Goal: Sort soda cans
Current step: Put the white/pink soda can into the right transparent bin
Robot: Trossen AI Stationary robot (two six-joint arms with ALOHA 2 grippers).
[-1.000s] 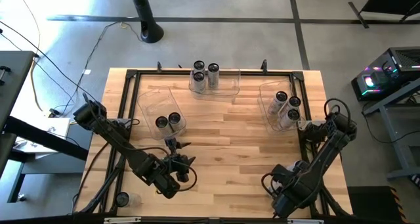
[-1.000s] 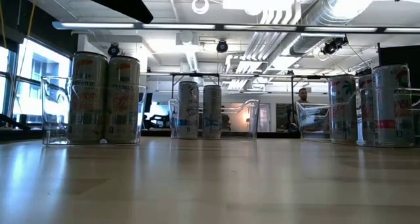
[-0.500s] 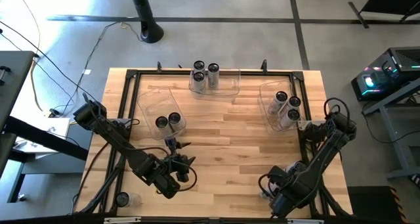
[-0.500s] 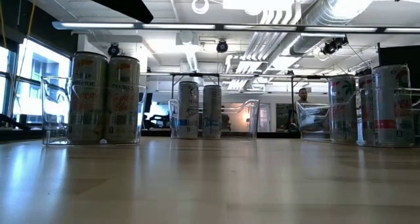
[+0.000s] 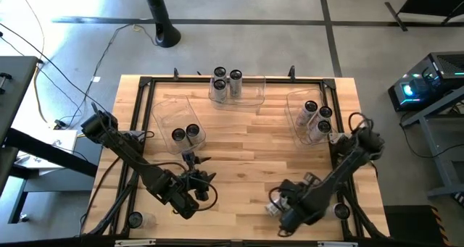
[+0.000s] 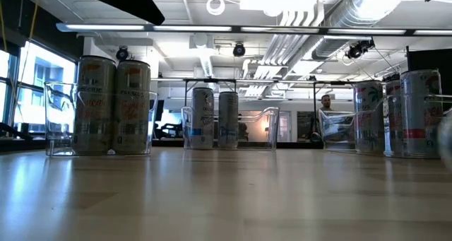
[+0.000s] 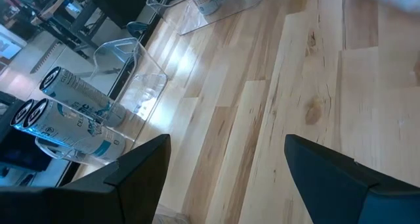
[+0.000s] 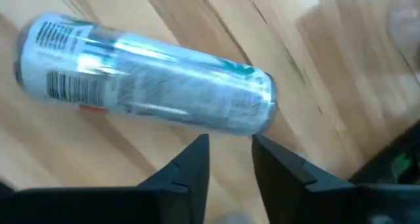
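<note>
1. A soda can (image 8: 147, 96) is seen lying on its side on the table (image 5: 246, 149), right at the tips of the right gripper (image 8: 231, 159), whose fingers (image 8: 187, 168) are nearly together, with no can between them; a barcode shows on it, other print unreadable.
2. The left gripper (image 7: 226, 161) is held spread wide above the middle of the table, gripping nothing.
3. Two cans (image 5: 185, 133) stand in the left bin (image 5: 165, 111).
4. Three stand in the right bin (image 5: 296, 108).
5. Three stand in the far bin (image 5: 250, 95); their labels cannot be read.
</note>
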